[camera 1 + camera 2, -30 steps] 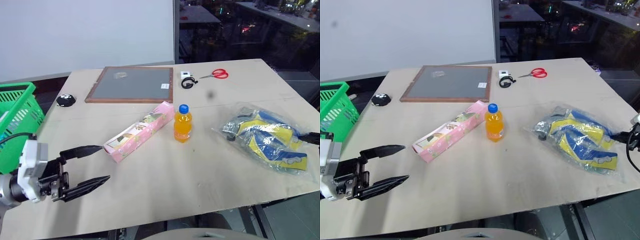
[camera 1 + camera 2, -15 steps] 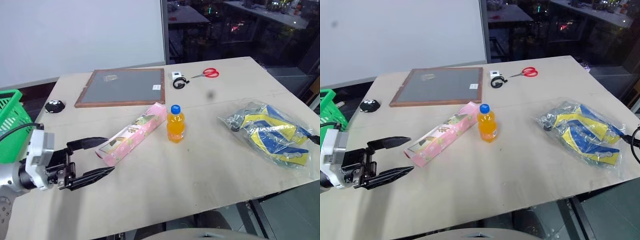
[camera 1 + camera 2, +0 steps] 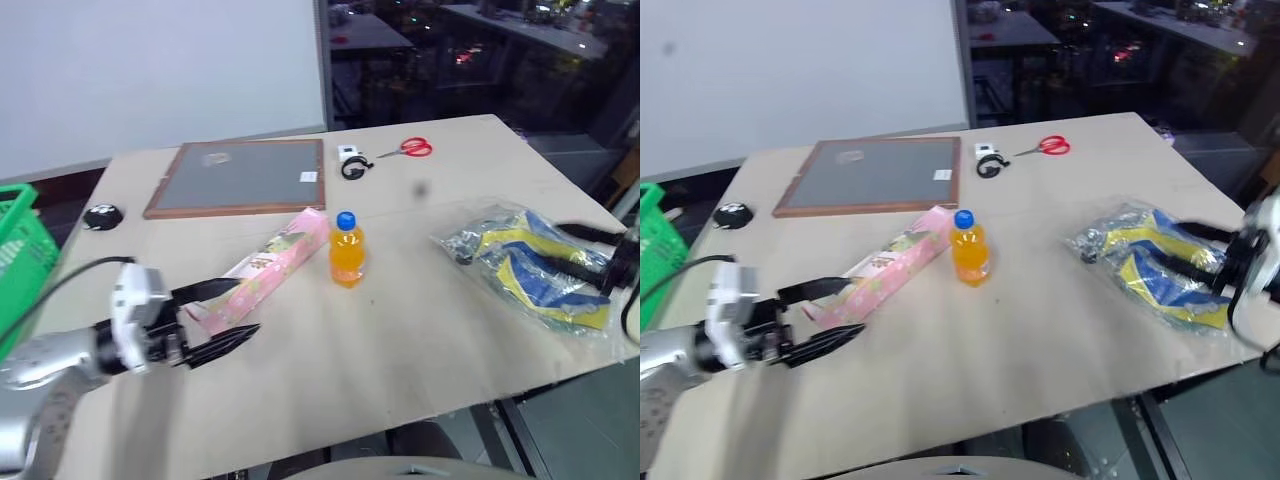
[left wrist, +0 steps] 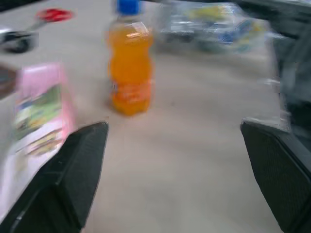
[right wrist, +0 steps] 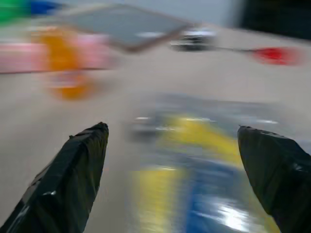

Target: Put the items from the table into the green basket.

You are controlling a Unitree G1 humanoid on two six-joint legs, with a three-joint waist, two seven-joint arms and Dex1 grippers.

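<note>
The long pink carton (image 3: pixel 268 262) lies slantwise on the table (image 3: pixel 400 340). My left gripper (image 3: pixel 238 310) is open at the carton's near end, and I cannot tell whether a finger touches it. In the left wrist view the carton (image 4: pixel 36 111) lies off to one finger's side. The orange-drink bottle (image 3: pixel 346 250) stands upright by the carton's far end. The clear bag of blue-and-yellow packets (image 3: pixel 520 262) lies at the right. My right gripper (image 3: pixel 1200 255) is open over the bag's right part. The green basket (image 3: pixel 15 250) shows at the left edge, beyond the table.
A framed grey board (image 3: pixel 240 178) lies at the back of the table. Red scissors (image 3: pixel 405 149) and a small black-and-white item (image 3: pixel 350 165) lie to its right. A black round object (image 3: pixel 100 215) sits near the left edge. Beyond the table's right edge is dark floor.
My right gripper has swung in from the right edge over the bag. My left gripper has moved forward to the carton's near end. The camera has shifted.
</note>
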